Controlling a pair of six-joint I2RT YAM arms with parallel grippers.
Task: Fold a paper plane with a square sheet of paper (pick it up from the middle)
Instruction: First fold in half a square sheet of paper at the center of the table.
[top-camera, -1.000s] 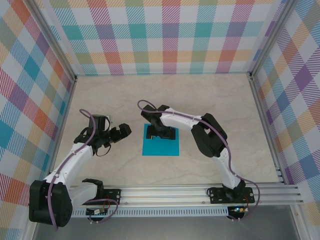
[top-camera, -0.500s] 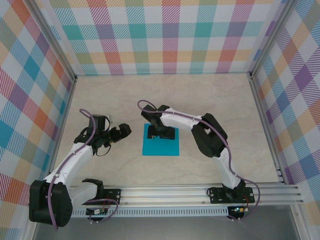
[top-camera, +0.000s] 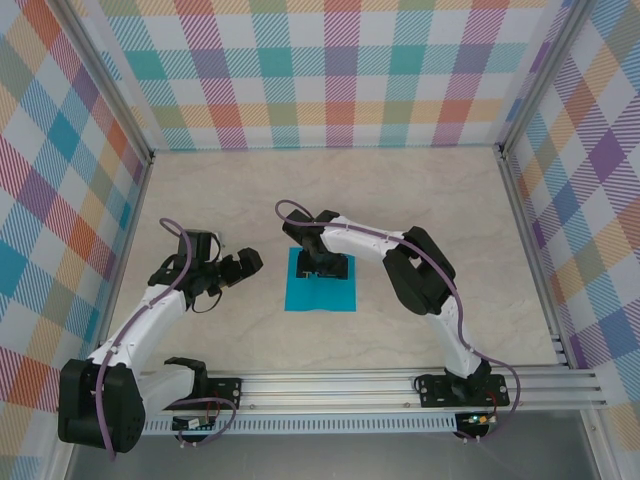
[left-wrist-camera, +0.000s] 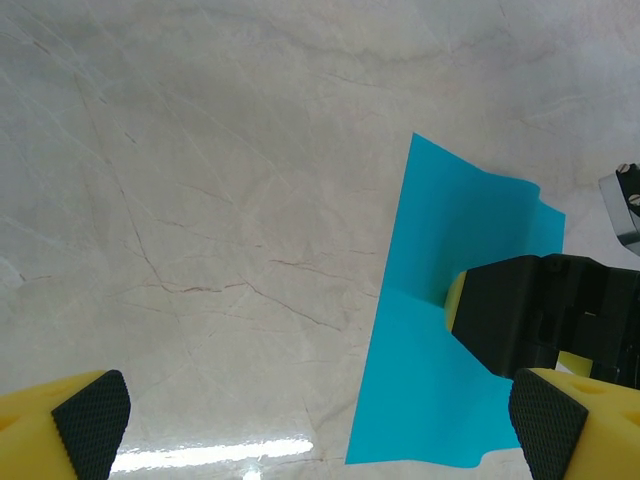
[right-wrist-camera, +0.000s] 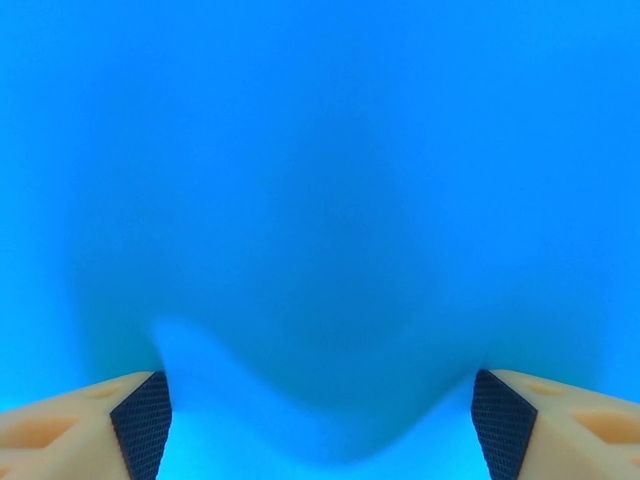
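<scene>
Near the middle of the bench, teal-blue against pale marbled stone: the square sheet of paper. Unfolded, with sharp corners and no crease to be made out. Slightly buckled along the near edge. In the left wrist view, slightly wavy along the edge beside the right arm's tool.

Planted on the far half of the sheet, reaching in from the right side: the right pincer. Parted rather than clenched, with both black pads pressed down on the paper, one to either side of its middle. Between those pads, a soft hump of paper bulging upward, blurred by closeness. Touching the sheet, not yet clamped on it.

Just left of the sheet, apart from its left edge and held above bare bench: the left pincer. Released and spread wide, yellow fingers with black tips at the two lower corners of its own camera view. Between them, stone and a large part of the sheet, with the right pincer on it. Aimed toward the sheet, no contact with it.

Behind the sheet, a stretch of bare bench up to the plaid back wall. More plaid panels well to the left and right of the sheet. On the near side of the sheet, past an open strip of stone, the aluminium rail carrying both arm bases.
</scene>
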